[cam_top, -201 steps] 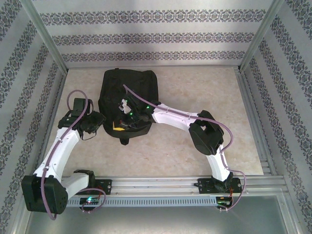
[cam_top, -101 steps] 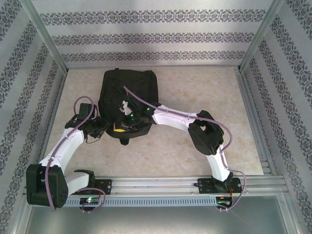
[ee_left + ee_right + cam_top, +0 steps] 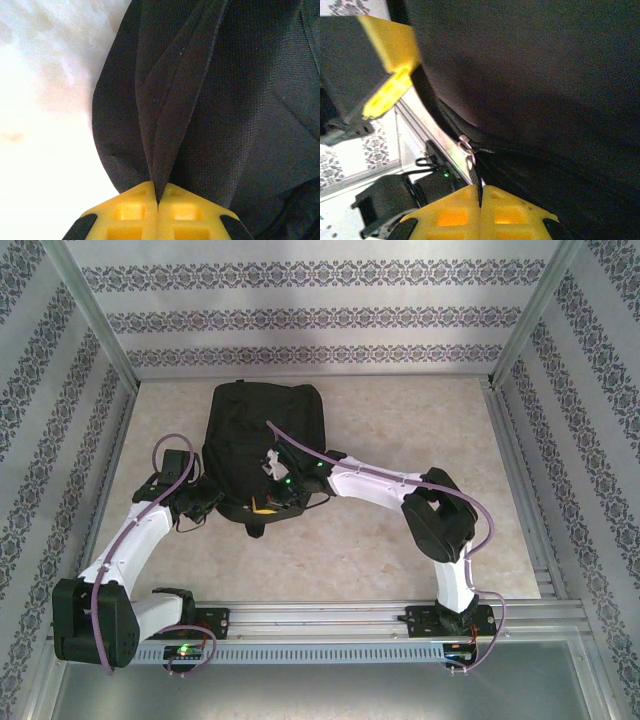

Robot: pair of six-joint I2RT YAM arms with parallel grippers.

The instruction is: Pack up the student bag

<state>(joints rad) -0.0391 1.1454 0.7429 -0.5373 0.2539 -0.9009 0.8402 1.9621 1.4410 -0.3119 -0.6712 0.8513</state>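
Note:
The student bag [image 3: 262,425], black and soft, lies on the table's far middle. At its near left edge, my left gripper [image 3: 212,502] is shut on a pinched fold of the bag's black fabric [image 3: 170,125], which runs up from between the yellow fingertips of the left gripper [image 3: 158,200]. My right gripper [image 3: 268,502] is at the bag's near edge. In the right wrist view, the right gripper [image 3: 480,200] is shut on the cord of the metal zipper pull [image 3: 467,146], with the bag [image 3: 545,75] looming dark above it. The left gripper's yellow finger [image 3: 390,45] shows nearby.
The beige marbled table [image 3: 400,440] has open surface to the right of the bag and in front of it. Aluminium frame posts [image 3: 95,320] and patterned walls enclose the cell. A metal rail [image 3: 330,618] carries both arm bases along the near edge.
The left gripper has lowered at the bag's near left edge and closed on its fabric. The right arm has shifted slightly right and nearer, still holding the zipper pull.

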